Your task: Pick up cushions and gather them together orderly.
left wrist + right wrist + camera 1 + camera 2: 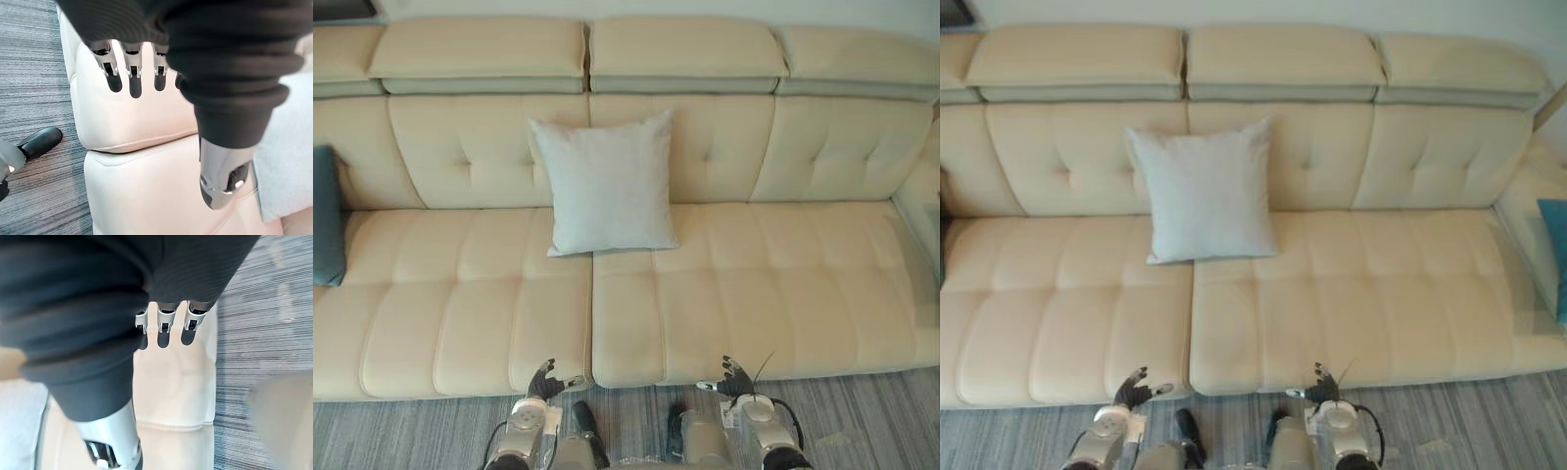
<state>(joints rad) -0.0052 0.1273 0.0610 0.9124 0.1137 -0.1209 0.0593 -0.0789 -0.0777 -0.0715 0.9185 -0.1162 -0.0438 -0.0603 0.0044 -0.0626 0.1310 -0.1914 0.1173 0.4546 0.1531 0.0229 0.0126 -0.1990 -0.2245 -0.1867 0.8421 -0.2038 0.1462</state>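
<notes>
A pale grey square cushion [607, 183] leans upright against the backrest at the middle of the cream sofa [724, 294]. A teal cushion [327, 217] stands at the sofa's far left end, and another teal cushion [1555, 255] lies on the right armrest. My left hand [546, 382] and right hand [734, 378] hover low in front of the seat's front edge, both empty with relaxed fingers [134, 78]. The right hand's fingers [166, 323] point at the seat cushion. Both hands are well short of the grey cushion.
Grey striped carpet [862, 421] runs along the sofa's front. The sofa has an armrest at the right end [922, 196]. The seat cushions either side of the grey cushion lie bare.
</notes>
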